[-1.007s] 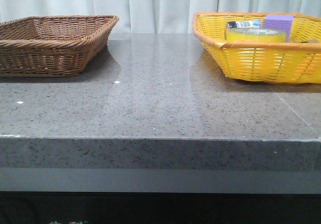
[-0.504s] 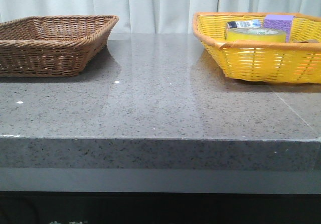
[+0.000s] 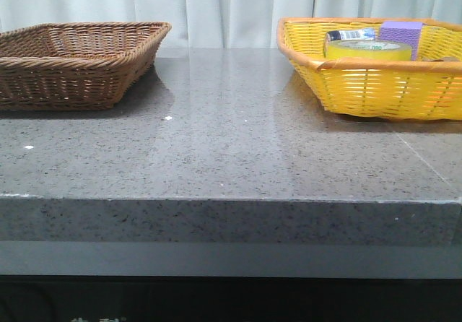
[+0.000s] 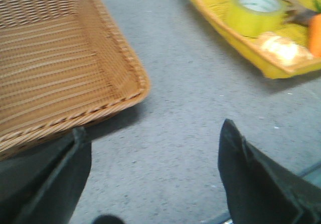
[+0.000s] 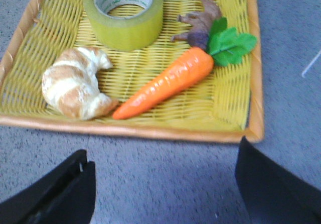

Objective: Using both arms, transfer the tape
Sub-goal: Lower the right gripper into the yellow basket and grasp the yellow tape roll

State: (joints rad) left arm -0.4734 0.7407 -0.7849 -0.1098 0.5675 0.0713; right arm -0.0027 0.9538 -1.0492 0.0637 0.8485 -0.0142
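Front view: speckled grey stone tabletop (image 3: pixel 231 149), polished, with a thick squared front edge. On the left a brown wicker basket (image 3: pixel 76 66), rectangular, shallow, tightly woven. On the right a yellow woven basket (image 3: pixel 375 76) with an orange-tan rim. Inside it the tape (image 3: pixel 368 49) shows above the rim, lying flat, a wide translucent yellow roll. Behind it a small dark-capped bottle (image 3: pixel 350 35) lies on its side, and a purple block (image 3: pixel 401 32) sits just beside the roll. Pale curtain behind. No arm appears here.

Left wrist view: left gripper (image 4: pixel 150 184) with its two black fingers (image 4: pixel 253 184) spread wide, nothing between them, over bare tabletop. The brown wicker basket is near one finger. The tape (image 4: pixel 256 13) lies well apart from the fingers, in the yellow basket across the stone, white core with green print visible.

Right wrist view: right gripper (image 5: pixel 165 189), black fingers (image 5: pixel 60 194) wide apart, holding nothing, over tabletop just outside the yellow basket's rim (image 5: pixel 130 129). In the basket: a croissant (image 5: pixel 75 91), glossy, brown and cream; an orange plastic carrot (image 5: pixel 170 81) with green leaves; a knobbly brown root-like item (image 5: pixel 198 23), identity uncertain. The tape (image 5: pixel 124 15) lies flat beyond the croissant, apart from both fingers, hollow core facing up.
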